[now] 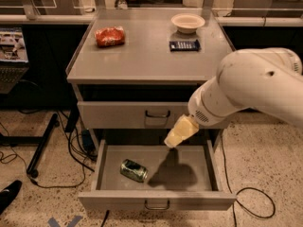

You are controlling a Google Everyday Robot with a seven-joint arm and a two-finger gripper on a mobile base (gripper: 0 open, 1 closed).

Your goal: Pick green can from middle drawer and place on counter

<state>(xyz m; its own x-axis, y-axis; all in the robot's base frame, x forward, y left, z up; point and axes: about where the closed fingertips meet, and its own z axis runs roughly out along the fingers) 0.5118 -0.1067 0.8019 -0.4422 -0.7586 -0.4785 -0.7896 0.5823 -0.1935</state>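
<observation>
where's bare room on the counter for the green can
The counter front half is bare, in front of the red bag and dark bar; so is the strip between them. Back right is crowded by the bowl. The hand hovers over the middle drawer.

You see the small shiny green metal drink can [134, 170] lying on its side, slightly skewed, on the floor of the wide shallow grey metal middle drawer [118, 201]. The drawer is pulled out toward the near side, and the can rests left of its centre. The broad flat matte grey counter [147, 56] tops the cabinet farther back, and the pale tapered gripper [170, 143] hangs over the drawer, right of the can and apart from it.
</observation>
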